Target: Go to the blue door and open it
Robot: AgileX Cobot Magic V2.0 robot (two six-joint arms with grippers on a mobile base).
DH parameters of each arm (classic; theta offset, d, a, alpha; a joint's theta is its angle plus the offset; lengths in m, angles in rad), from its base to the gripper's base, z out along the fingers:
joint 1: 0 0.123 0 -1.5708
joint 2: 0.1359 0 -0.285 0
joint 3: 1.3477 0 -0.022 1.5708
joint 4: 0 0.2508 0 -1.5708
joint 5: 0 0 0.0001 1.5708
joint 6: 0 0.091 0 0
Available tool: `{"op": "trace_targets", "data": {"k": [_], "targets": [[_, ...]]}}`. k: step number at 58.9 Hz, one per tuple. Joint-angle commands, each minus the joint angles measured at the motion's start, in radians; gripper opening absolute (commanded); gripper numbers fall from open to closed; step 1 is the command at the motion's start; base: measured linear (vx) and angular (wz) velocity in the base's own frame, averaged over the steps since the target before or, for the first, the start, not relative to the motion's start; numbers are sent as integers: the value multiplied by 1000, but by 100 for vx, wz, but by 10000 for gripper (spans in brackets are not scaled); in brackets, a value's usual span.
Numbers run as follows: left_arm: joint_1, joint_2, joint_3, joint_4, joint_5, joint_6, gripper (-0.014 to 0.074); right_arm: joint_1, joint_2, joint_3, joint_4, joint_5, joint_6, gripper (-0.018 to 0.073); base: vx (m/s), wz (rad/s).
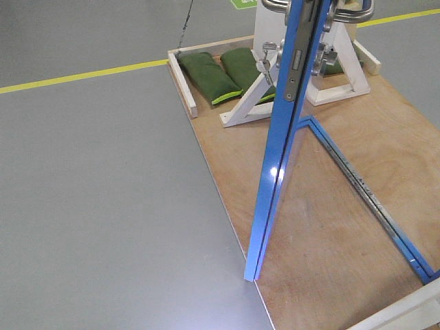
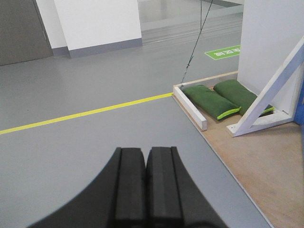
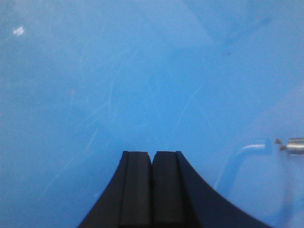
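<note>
Blue door (image 1: 275, 179) upright on the plywood platform (image 1: 330, 227), seen edge-on in the front view, swung well off the blue floor frame (image 1: 371, 192) running away to the door's right. Bottom corner of the door right at the platform's edge, beside the grey floor (image 1: 103, 192). Silver latch plate (image 1: 295, 69) up on the door's narrow edge; lever handle (image 1: 275, 5) cut off by the top of the view just above it. Keys (image 1: 265, 62) dangling just left of the door's edge.

Over to the right wrist view: nothing but glossy blue door face (image 3: 142, 71), finely scratched, filling everything. Right hand (image 3: 152, 159) pointed straight at that face and very near it, fingers pressed together, nothing between them. Touching the door or not: cannot tell. Small silver metal piece (image 3: 294, 145) low on the door at the far right.

Left hand (image 2: 146, 156) out to the left of the door, over grey floor, pads closed flat against each other, gripping nothing.

Behind the door, a white brace (image 1: 240, 110) slanting down to the platform, two green sandbags (image 1: 206, 75) lying side by side behind the brace, a white wooden rail (image 1: 184, 86) at their far side. Further left of the door, a yellow line (image 1: 82, 75) across the floor.
</note>
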State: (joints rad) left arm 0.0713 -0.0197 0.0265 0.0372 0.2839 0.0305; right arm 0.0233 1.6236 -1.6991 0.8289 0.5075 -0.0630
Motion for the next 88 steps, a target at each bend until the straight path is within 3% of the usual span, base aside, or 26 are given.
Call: {"op": "trace_targets", "data": {"k": [1,88], "targets": [[3,-6,1,-7,-86,-3,70,16,-41,-34,19,-48,-6,2,0,0],[3,-6,1,-7,-86,-3,70,19,-41,-34,19,-47,-6,2,1,5]]}}
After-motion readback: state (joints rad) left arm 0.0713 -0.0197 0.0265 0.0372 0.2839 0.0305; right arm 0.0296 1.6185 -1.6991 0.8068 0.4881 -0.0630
